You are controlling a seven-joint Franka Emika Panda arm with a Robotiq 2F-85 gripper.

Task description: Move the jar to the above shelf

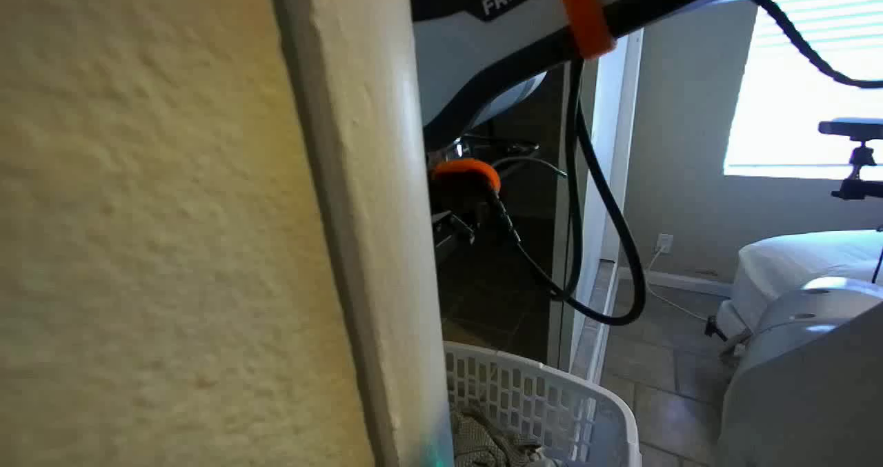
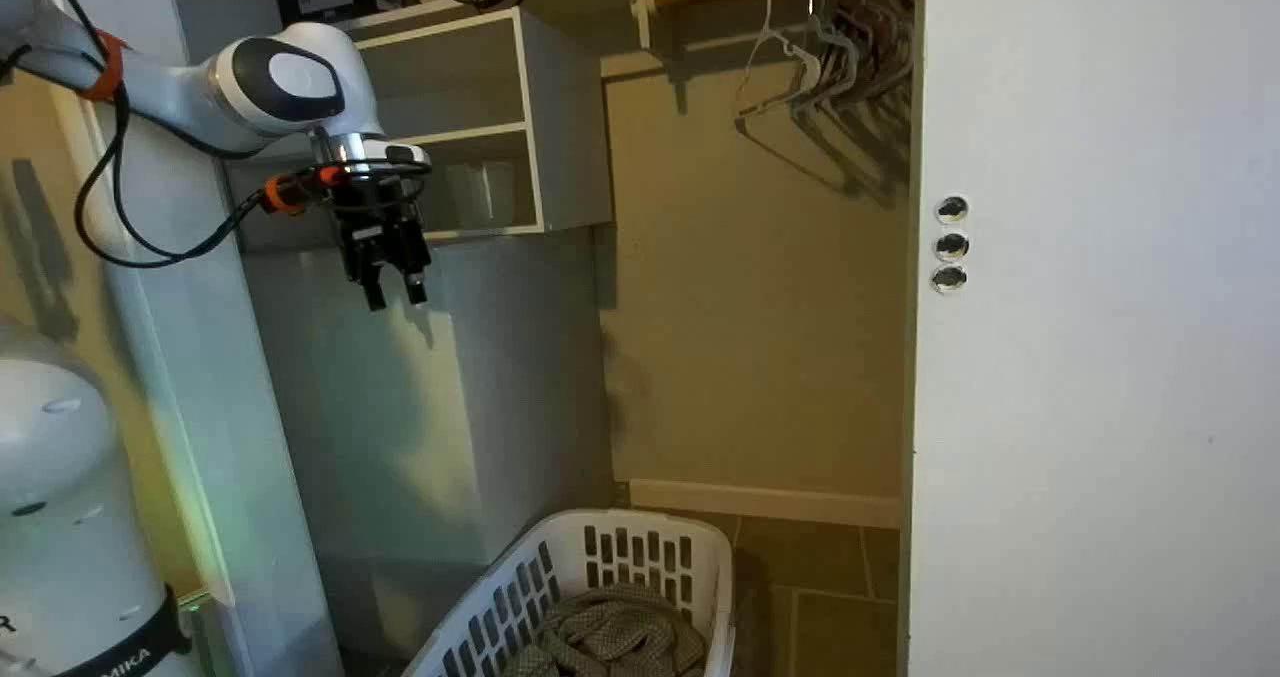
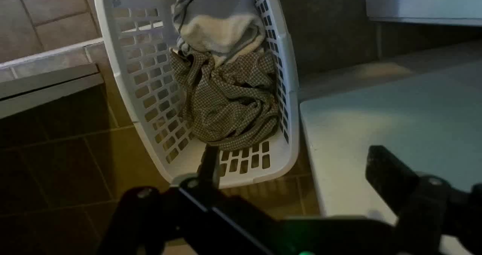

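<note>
A clear, pale container that looks like the jar [image 2: 487, 194] stands in the lower compartment of the white shelf unit [image 2: 570, 127], near its right wall. The upper compartment lies above it, over the divider board [image 2: 475, 134]. My gripper [image 2: 397, 295] is open and empty and points down in front of the shelf unit, lower than the jar and to its left in an exterior view. In the wrist view the gripper's fingers [image 3: 293, 153] are wide apart with nothing between them. The jar does not show in the wrist view. In an exterior view the door frame hides most of the gripper.
A white laundry basket [image 2: 720, 597] with cloths stands on the floor below; it also shows in the wrist view [image 3: 292, 78]. A white cabinet block [image 2: 420, 377] is under the shelves. Hangers [image 2: 790, 87] hang from a rod. A white door [image 2: 1090, 357] and a wall edge [image 1: 365, 212] bound the closet.
</note>
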